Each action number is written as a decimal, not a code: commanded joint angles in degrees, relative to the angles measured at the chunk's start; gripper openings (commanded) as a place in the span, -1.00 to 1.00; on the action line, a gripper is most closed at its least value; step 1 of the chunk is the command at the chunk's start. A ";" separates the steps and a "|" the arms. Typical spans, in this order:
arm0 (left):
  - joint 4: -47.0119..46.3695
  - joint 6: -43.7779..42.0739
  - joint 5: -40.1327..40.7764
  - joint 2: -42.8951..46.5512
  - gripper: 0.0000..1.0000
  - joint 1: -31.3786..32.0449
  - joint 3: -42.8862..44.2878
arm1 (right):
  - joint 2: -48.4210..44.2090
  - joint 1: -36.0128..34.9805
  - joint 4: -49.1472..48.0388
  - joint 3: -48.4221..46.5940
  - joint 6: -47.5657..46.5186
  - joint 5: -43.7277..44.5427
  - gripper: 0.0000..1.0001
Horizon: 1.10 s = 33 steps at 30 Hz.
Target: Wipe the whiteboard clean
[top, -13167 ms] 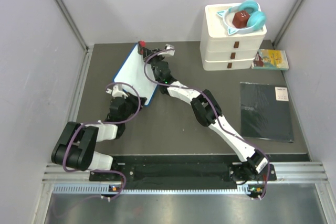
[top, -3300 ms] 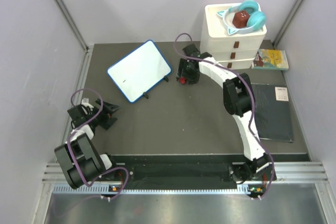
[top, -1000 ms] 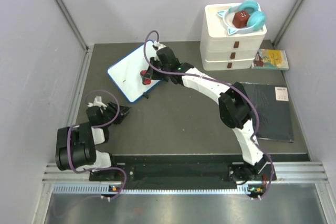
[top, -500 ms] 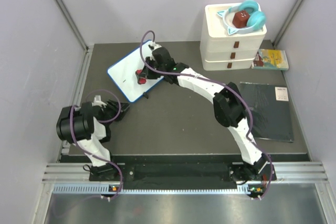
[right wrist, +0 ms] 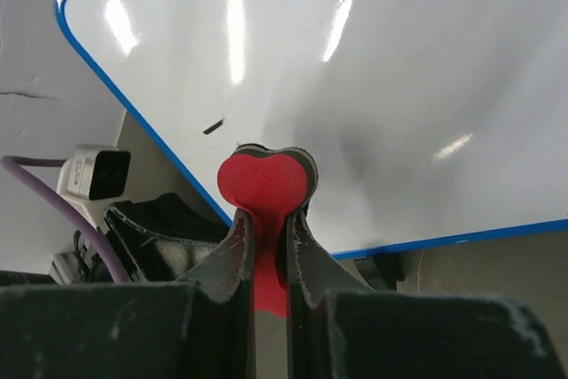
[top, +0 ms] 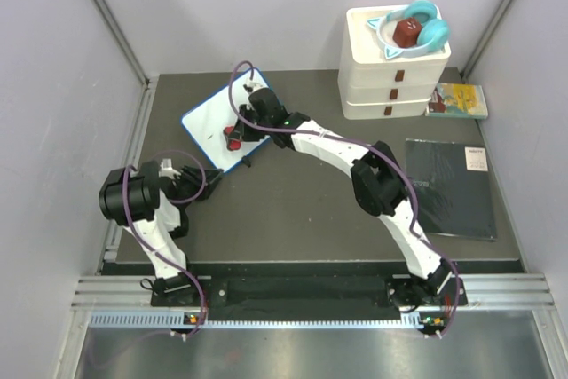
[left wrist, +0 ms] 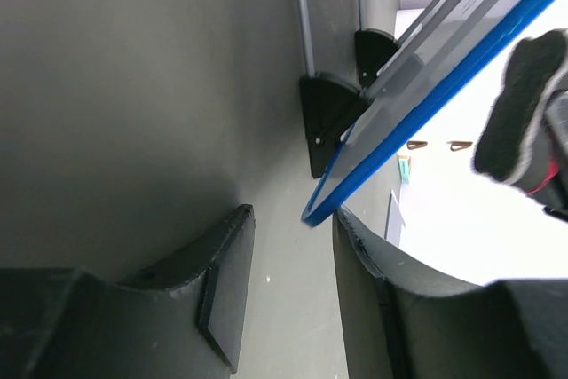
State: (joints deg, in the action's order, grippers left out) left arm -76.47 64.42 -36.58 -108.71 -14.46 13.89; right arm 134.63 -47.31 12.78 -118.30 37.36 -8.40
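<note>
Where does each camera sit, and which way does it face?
Top external: above and behind, looking down on the blue-framed white whiteboard; left arm and right arm show.
Left wrist: low, beside the board's edge; open left gripper shows.
Right wrist: facing the board's face; right gripper shut on red heart-shaped eraser.
All three share the whiteboard.

Right wrist view: whiteboard (right wrist: 399, 86) cropped top, right; tiny mark (right wrist: 213, 127) illegible.

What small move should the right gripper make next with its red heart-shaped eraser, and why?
Probably slide the red heart-shaped eraser, shut in the right gripper, onto the short black mark beside it on the blue-framed white whiteboard: that is the only writing visible on it.
</note>
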 commanded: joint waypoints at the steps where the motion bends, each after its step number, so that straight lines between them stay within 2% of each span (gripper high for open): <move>1: -11.43 -1.75 0.37 -0.72 -0.11 0.57 2.89 | 1.07 -1.64 -1.97 -3.95 0.43 0.67 -1.00; 14: -14.32 -2.37 -1.65 -4.32 -0.27 3.91 7.99 | 2.57 -3.58 -5.04 -5.10 0.17 1.64 -1.00; 19: -16.69 -1.41 -3.15 -6.78 -0.72 3.91 8.78 | 2.66 -3.84 -6.27 -5.10 0.25 2.34 -1.00; 25: -19.42 0.35 -3.41 -8.37 -0.76 3.91 8.08 | 3.97 -4.63 -7.33 -6.50 -0.18 3.74 -1.00; 33: -10.20 -3.86 -2.97 -4.42 -0.81 4.44 7.82 | 6.61 -5.78 -7.06 -9.14 -1.77 5.59 -1.00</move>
State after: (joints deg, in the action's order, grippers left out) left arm -82.91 61.63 -42.39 -114.85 -10.39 22.52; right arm 139.61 -51.51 7.70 -123.31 37.26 -4.38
